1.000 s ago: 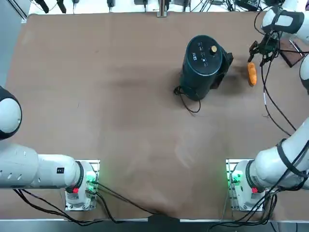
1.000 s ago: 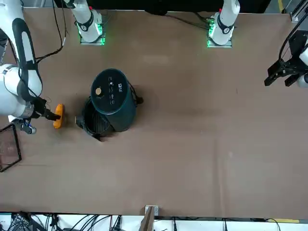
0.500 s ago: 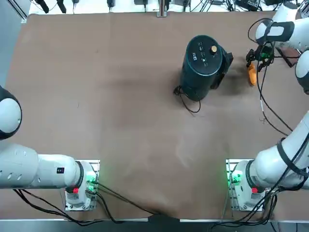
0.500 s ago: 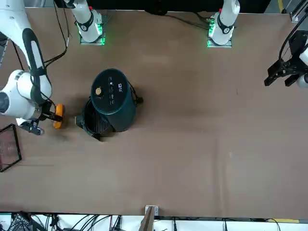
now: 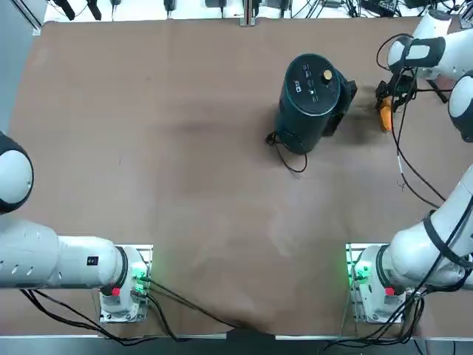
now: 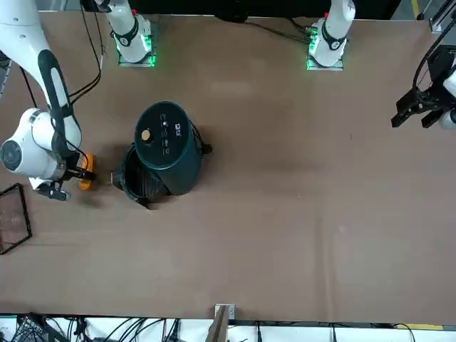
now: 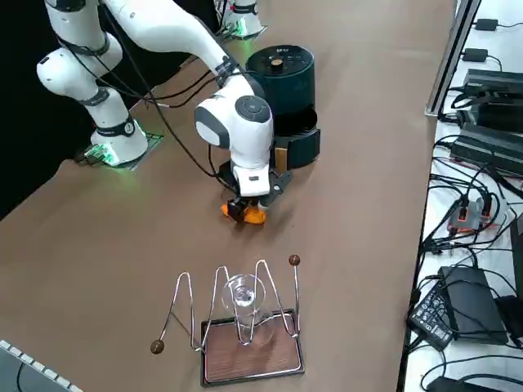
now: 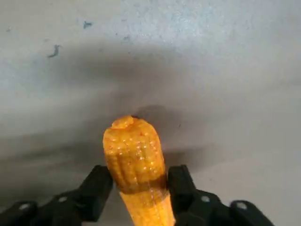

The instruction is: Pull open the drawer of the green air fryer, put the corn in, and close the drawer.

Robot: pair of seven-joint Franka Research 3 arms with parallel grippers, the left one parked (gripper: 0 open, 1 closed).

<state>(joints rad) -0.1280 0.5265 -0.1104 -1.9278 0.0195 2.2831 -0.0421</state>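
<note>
Right claw (image 8: 136, 188) is down at the table (image 5: 185, 163), its two fingers (image 8: 96, 188) straddling the corn (image 8: 134, 160), one on each flank; whether they press it or merely bracket it cannot be told. Corn lies on the table just beside the fryer (image 5: 310, 100), on the side where the drawer (image 7: 301, 147) projects. Drawer stands pulled out from the fryer's lower body, its basket (image 6: 142, 182) exposed in the front view. Fryer stands upright, gold knob (image 5: 327, 75) on its black top, black cord (image 5: 284, 151) trailing from its base. Beyond the corn, further from the fryer, sits a wire rack (image 7: 237, 318) holding a glass (image 7: 245, 306).
</note>
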